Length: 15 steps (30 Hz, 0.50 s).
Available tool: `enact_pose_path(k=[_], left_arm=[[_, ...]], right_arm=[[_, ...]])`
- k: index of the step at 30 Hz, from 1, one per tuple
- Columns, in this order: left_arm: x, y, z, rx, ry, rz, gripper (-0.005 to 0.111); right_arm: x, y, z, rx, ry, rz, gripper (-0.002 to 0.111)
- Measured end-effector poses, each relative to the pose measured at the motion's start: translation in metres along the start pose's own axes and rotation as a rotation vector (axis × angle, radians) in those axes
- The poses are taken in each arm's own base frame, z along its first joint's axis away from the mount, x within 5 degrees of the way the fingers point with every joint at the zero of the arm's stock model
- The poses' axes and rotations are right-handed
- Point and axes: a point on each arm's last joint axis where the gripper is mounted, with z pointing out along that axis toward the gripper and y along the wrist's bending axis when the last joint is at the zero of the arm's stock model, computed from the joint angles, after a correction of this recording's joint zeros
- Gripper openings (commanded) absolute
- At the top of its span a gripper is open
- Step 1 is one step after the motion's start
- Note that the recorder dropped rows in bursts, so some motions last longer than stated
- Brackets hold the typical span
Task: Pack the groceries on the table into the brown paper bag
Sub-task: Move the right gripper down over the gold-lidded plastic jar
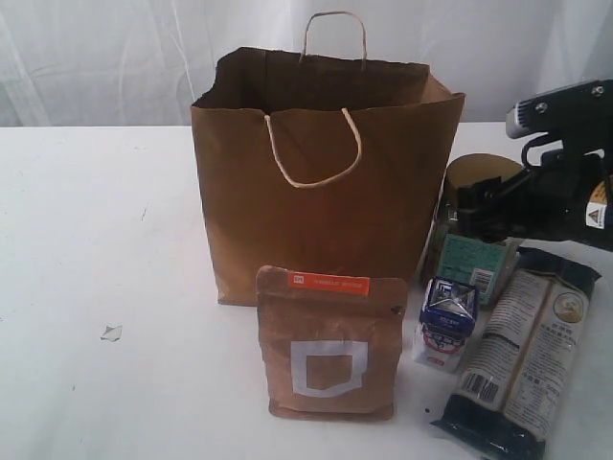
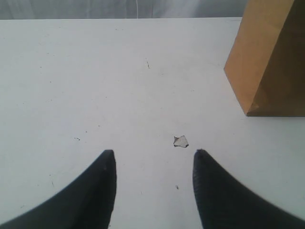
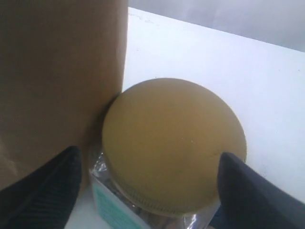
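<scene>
The brown paper bag stands open on the table. Before it stands the brown kraft pouch. To its right are the small blue-white carton and the long dark noodle packet. The gold-lidded jar touches the bag's right side. My right gripper is open and straddles the jar's lid, off-centre, with a gap at the bag side. My left gripper hangs open over bare table, holding nothing. It does not show in the exterior view.
A small white scrap lies on the table left of the bag, just ahead of my left fingertips. A white curtain hangs behind the table. The noodle packet reaches the table's front right corner.
</scene>
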Motion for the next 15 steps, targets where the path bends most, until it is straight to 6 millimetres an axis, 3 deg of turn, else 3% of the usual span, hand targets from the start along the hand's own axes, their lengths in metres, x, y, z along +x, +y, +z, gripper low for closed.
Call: enact_pose_path(k=[7, 15], left_arm=[[0.000, 0.000, 0.000, 0.000, 0.000, 0.000, 0.053], [0.000, 0.000, 0.000, 0.000, 0.000, 0.000, 0.053]], right_arm=[[0.000, -0.005, 0.009, 0.007, 0.016, -0.058, 0.073], [0.002, -0.033, 0.008, 0.088, 0.026, -0.080, 0.073]])
